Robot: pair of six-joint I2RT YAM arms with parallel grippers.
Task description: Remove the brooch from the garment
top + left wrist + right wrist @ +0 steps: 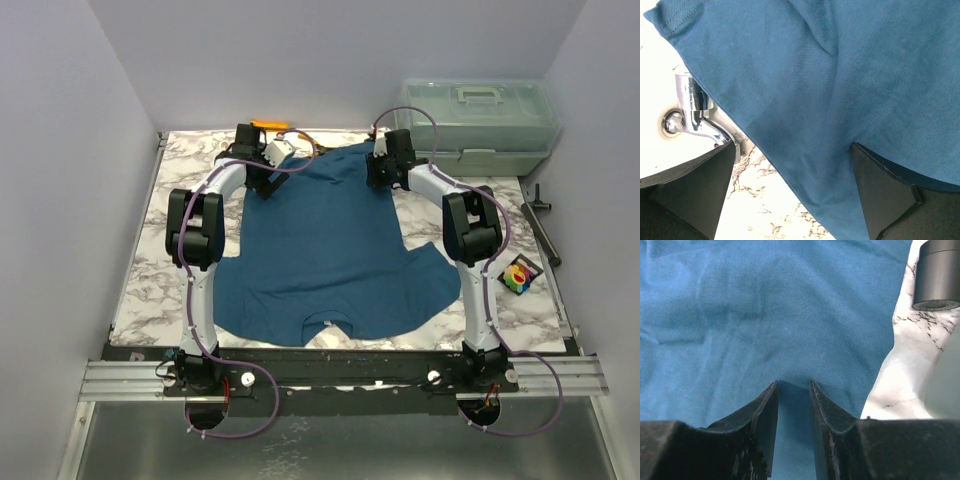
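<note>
The teal-blue garment (330, 250) lies flat on the marble table, neck toward the arms. The brooch (519, 275), a small bright bead cluster, lies on a black pad on the table to the right of the garment, apart from it. My left gripper (262, 180) is at the garment's far left corner; in the left wrist view it (792, 147) is wide open with the cloth's edge (805, 100) between its fingers. My right gripper (378, 172) is at the far right corner; in the right wrist view it (793, 384) is closed narrowly on a fold of cloth (790, 315).
A translucent green lidded box (480, 125) stands at the back right. An orange-handled tool (268, 126) lies at the back behind the left gripper. A black bar tool (540, 220) lies at the right edge. A chrome fitting (690, 112) is beside the left finger.
</note>
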